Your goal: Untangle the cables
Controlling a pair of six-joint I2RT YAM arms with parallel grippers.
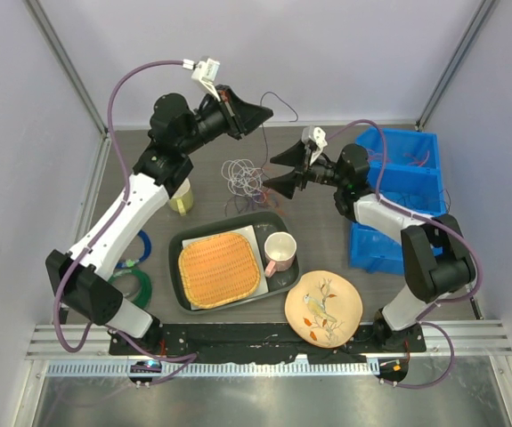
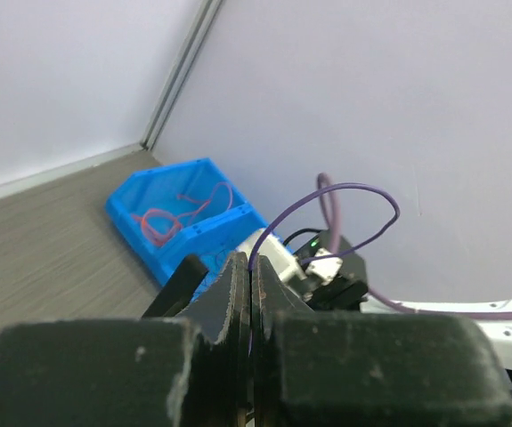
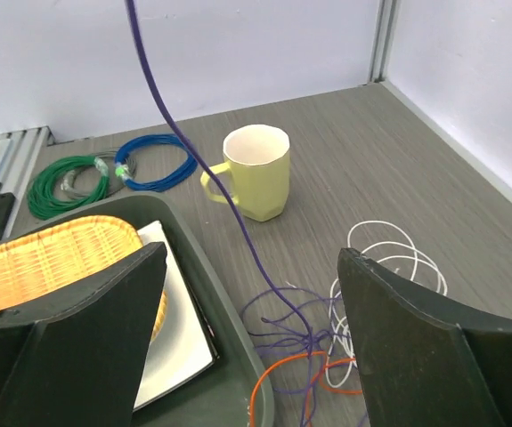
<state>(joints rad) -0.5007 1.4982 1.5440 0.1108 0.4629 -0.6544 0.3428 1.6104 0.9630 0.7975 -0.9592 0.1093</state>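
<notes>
Left gripper is raised high off the table, jaws pressed flat together, pinching a purple strand that springs from between the tips and curls into a free loop beyond them. Overhead, it hangs at 12 o'clock from the cables, which lie in a loose bunch on the grey table. Right gripper is held well above the table at 3 o'clock from the bunch, just beside it, jaws spread wide and gripping nothing. Its wrist camera looks between the fingers onto tangled white, purple and orange loops. The purple strand climbs from the knot and leaves the top of that view. Overhead again, a yellow mug stands upright at 9 o'clock from the bunch. A dark tray lies at 6 o'clock, its rim just beside the nearest loops, and it carries a woven basket and a pink mug. Blue bin is at 3 o'clock, beyond the right arm. The left wrist view shows a red wire lying inside it.
</notes>
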